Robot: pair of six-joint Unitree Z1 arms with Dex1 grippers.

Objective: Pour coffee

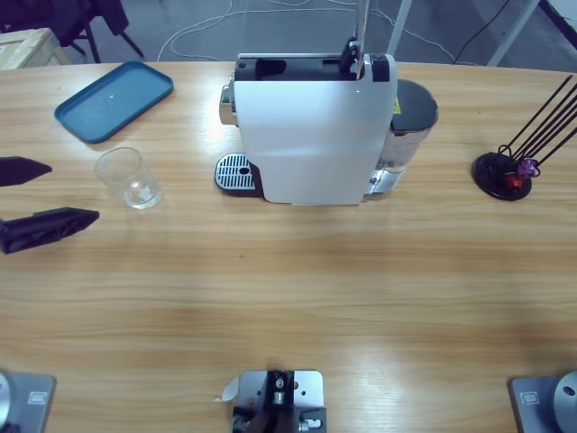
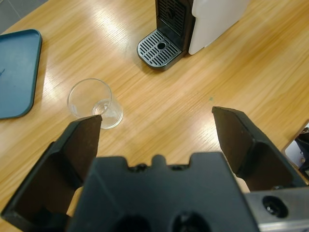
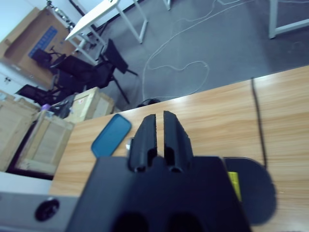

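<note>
Two grippers here: the left gripper [image 1: 25,197] sits at the table's left edge with jaws spread wide, holding nothing, the clear glass [image 1: 131,178] just beside it. That glass stands left of the coffee machine [image 1: 315,131], near the blue tray [image 1: 114,99]. Right gripper [image 3: 160,131] is clamped together, empty.

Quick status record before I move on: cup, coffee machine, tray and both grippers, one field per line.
cup: clear glass cup, empty, upright on the table, left of the drip grate, not under the spout
coffee machine: white coffee machine, drip grate bare
tray: blue tray, nothing on it, beyond the cup
left gripper: left gripper open, aimed toward the cup, not touching it
right gripper: right gripper shut, holding nothing, above the machine
capsule stand: black stand at the far right
</note>
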